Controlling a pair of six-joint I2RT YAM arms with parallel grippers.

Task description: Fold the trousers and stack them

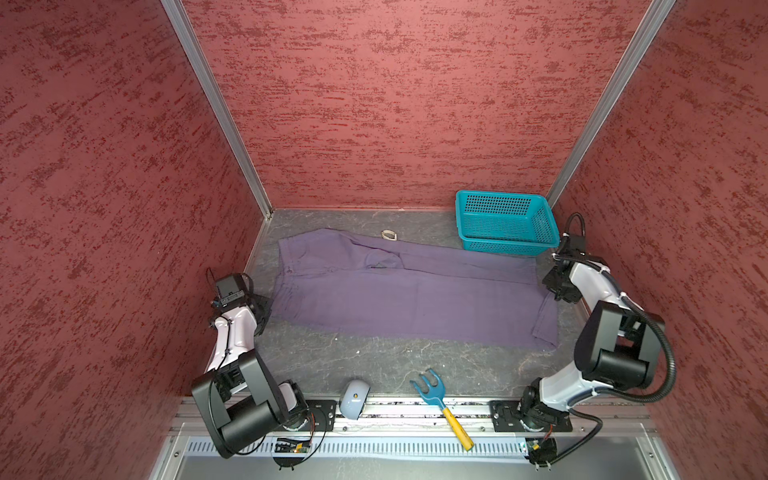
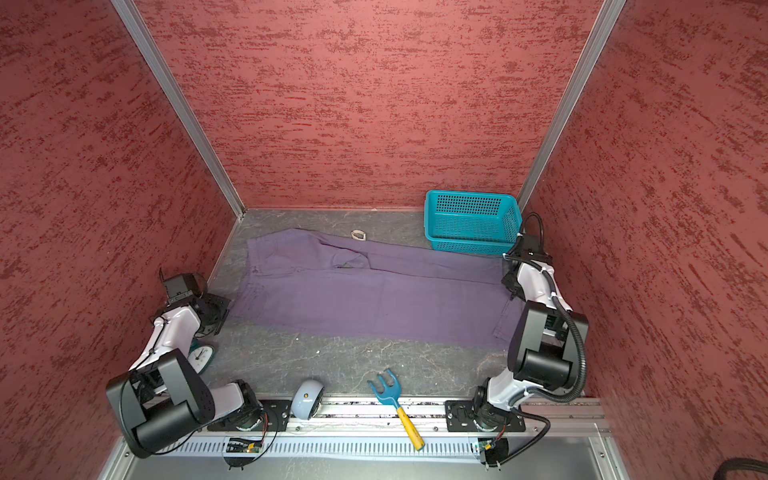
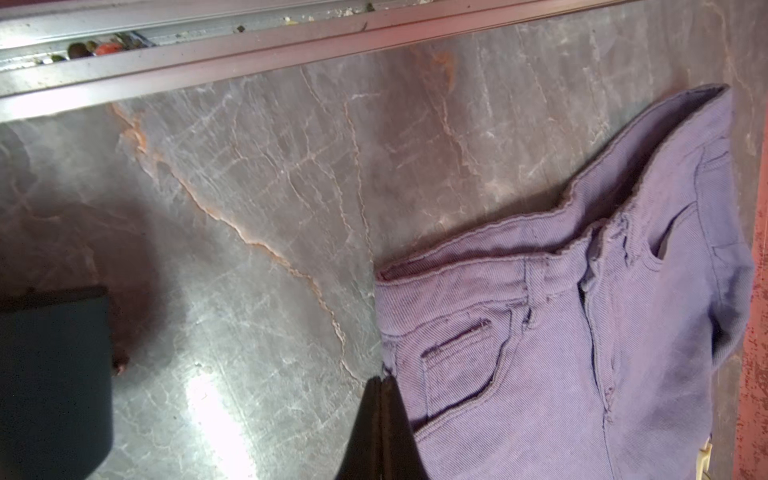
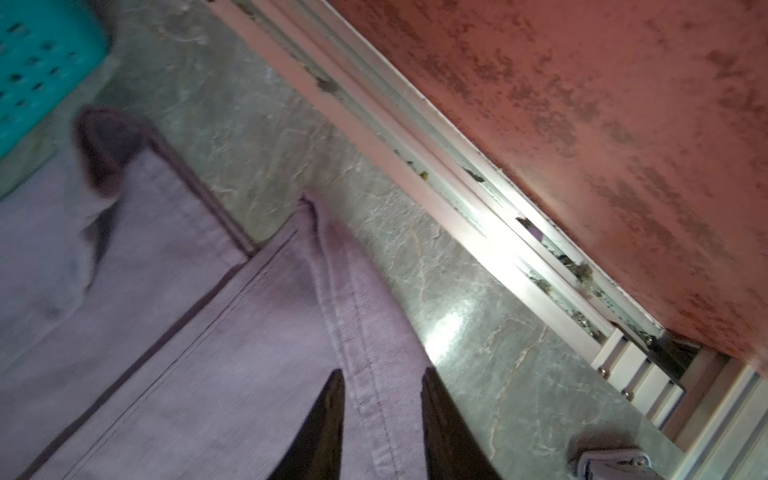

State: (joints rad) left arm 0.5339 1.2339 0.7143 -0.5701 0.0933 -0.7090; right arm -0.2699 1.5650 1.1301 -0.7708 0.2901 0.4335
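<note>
- Trousers (image 1: pixel 399 291), purple, lie flat across the grey table (image 1: pixel 374 365), with the waist toward the left and both legs running to the right.
- Left gripper (image 3: pixel 380 380) sits at the waist's near corner beside a front pocket. Its jaws are pressed together, and whether any cloth is caught between them cannot be told.
- Blue toy rake (image 1: pixel 440 403) with a yellow handle lies at the table's front edge, apart from the cloth.
- Teal basket (image 1: pixel 505 222) stands in the far right corner, just behind the far leg's end.
- Right gripper (image 4: pixel 382 376) hangs over a leg hem at the trousers' right end. Its jaws are spread, one on each side of the stitched seam.
</note>
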